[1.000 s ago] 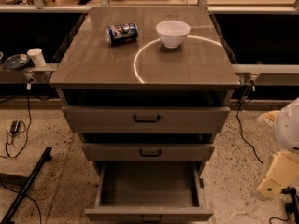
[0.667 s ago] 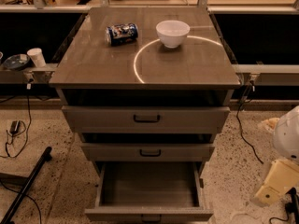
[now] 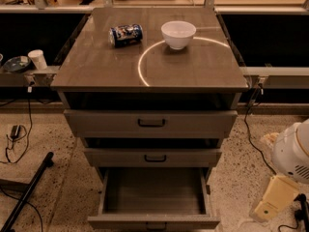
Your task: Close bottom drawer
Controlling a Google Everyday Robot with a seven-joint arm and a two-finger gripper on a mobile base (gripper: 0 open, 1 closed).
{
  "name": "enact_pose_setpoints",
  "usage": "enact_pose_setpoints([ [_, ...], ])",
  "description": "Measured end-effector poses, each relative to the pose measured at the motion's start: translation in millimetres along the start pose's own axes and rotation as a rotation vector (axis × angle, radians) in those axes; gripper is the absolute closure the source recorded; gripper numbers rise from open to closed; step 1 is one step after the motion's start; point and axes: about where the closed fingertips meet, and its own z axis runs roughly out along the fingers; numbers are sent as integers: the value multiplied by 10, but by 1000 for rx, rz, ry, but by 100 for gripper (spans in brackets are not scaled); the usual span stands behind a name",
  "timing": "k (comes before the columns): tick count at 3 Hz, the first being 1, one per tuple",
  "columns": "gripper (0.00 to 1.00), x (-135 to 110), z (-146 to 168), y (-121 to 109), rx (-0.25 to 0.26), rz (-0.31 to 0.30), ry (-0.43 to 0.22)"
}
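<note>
The bottom drawer [image 3: 153,221] of the grey-brown cabinet is pulled far out, its plain box interior [image 3: 153,192] empty. Its front lies at the lower edge of the view, and the handle is cut off there. The middle drawer [image 3: 152,157] and the top drawer [image 3: 150,123] stand slightly out, each with a dark handle. My gripper [image 3: 299,211] is at the lower right edge of the view, with its white housing [image 3: 292,151] and cream fingers [image 3: 273,197]. It is to the right of the open drawer and apart from it.
On the cabinet top [image 3: 96,66] lie a blue can [image 3: 126,34] on its side and a white bowl [image 3: 178,34]. Side counters flank the cabinet, with a paper cup [image 3: 37,59] on the left. A black pole [image 3: 26,192] and cables lie on the floor to the left.
My arm has come lower and a little to the left, towards the open drawer. The drawers, the can and the bowl have not moved.
</note>
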Motion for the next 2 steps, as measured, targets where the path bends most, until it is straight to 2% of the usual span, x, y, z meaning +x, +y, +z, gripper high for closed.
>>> enact_pose_setpoints([
  [2, 0, -53, 272, 87, -25, -25, 8],
])
